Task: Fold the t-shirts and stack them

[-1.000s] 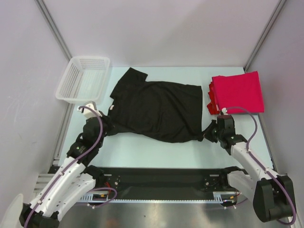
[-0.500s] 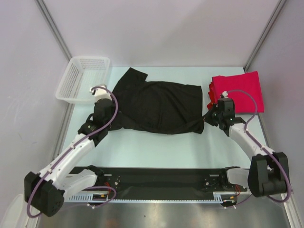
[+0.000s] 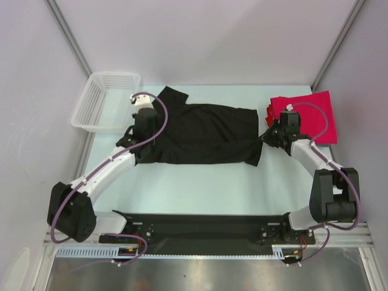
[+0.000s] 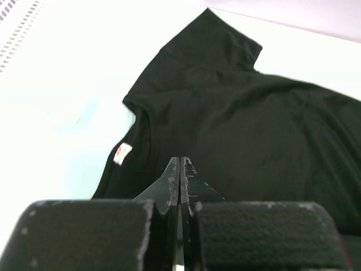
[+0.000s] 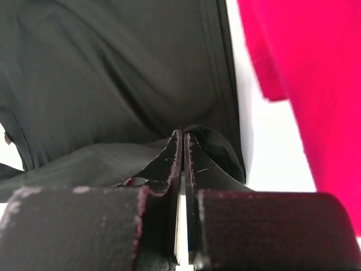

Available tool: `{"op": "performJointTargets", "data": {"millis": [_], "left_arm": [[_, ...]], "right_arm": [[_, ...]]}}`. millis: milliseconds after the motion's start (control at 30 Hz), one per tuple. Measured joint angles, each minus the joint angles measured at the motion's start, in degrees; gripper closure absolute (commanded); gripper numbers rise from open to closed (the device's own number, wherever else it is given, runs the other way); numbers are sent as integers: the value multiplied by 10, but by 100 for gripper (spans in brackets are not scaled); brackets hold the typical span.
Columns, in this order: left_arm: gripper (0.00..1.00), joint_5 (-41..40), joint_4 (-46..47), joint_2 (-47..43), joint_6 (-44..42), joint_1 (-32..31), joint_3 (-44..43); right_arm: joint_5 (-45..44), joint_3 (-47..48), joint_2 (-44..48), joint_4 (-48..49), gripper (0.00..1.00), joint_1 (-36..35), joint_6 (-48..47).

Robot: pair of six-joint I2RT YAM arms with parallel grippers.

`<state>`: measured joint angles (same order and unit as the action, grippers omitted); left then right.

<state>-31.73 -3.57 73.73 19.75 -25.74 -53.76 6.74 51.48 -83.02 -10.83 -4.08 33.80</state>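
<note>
The left gripper point(image 4: 179, 161) and right gripper point(image 5: 181, 134) are each pinched tight on the near edge of the black t-shirt point(image 3: 206, 136). A second ago that edge lay nearer the arms. Now it is pulled back over the shirt, just beside the red t-shirts point(image 3: 309, 115).

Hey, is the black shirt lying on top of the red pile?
No, the black shirt lies spread on the table to the left of the red pile, not on it.

Left arm point(image 3: 109, 171) and right arm point(image 3: 310, 155) hauled the near hem of the black t-shirt point(image 3: 206, 136) partway toward the far side (slightly narrower strip now).
</note>
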Motion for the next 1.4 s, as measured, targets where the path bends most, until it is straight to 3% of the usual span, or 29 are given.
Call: {"op": "performJointTargets", "data": {"millis": [533,600,667,733,767,800,867,1000,1133,1200,1400], "left_arm": [[100,-3,56,124,-35,21,-83],[100,-2,60,139,-38,25,-96],[98,-2,61,151,-38,28,-104],[88,-3,61,163,-37,30,-114],[64,-3,61,169,-37,31,-116],[51,-4,62,173,-38,32,-117],[43,-6,62,180,-31,33,-120],[39,0,58,179,-22,33,-123],[35,12,41,146,-13,24,-115],[34,18,28,104,-4,12,-95],[33,35,15,-70,76,-10,34]], "right_arm": [[12,23,-53,20,99,6,-1],[12,28,-56,21,96,8,-3],[13,34,-60,22,77,9,-4],[13,39,-65,23,58,9,-8],[12,41,-68,23,46,9,-9],[12,41,-69,24,45,9,-8],[11,41,-69,23,44,9,-11],[-6,23,-43,31,44,-2,-9],[-35,-43,50,41,45,-35,11],[-55,-84,108,50,50,-57,28],[-126,-198,223,63,51,-112,127]]}}
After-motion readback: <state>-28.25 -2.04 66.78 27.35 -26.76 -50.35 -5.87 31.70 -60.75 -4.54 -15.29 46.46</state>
